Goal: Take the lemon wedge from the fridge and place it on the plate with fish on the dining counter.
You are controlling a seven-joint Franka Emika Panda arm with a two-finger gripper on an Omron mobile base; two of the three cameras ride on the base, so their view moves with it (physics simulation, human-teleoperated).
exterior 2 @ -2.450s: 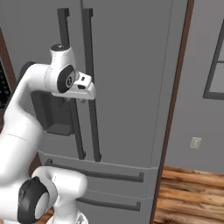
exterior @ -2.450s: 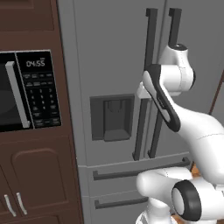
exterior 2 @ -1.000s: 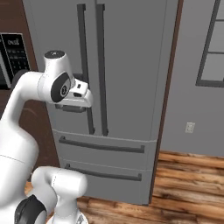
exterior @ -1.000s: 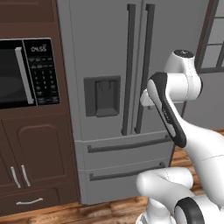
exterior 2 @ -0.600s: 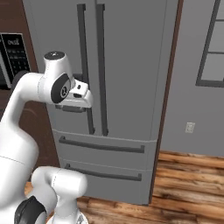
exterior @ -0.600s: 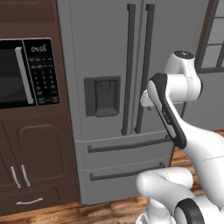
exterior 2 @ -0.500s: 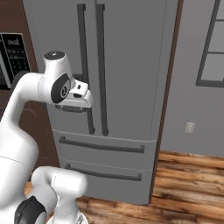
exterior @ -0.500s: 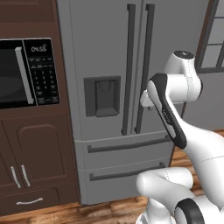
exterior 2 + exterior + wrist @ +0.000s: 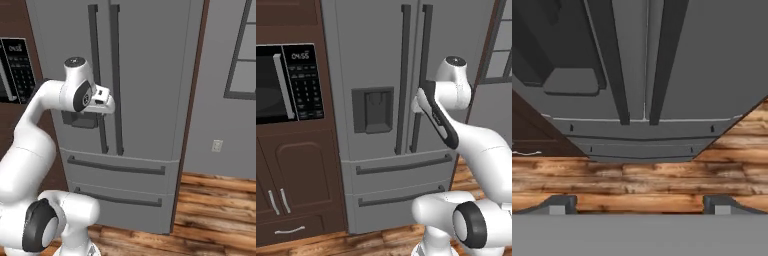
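The gripper [image 9: 640,205] faces the closed fridge [image 9: 381,65], jaws spread wide and holding nothing. The arm has shifted over the last second.

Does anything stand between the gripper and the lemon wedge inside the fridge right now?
Yes: both fridge doors are shut. The gripper, jaws wide open and empty, hangs in front of the two door handles, touching neither.

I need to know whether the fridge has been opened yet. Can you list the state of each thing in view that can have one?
fridge: both doors shut, handles untouched.
lower drawers: both shut.
microwave: door shut, clock display lit.
cabinet doors below the microwave: shut.
pincer: open, holding nothing, in front of the fridge doors and clear of them.
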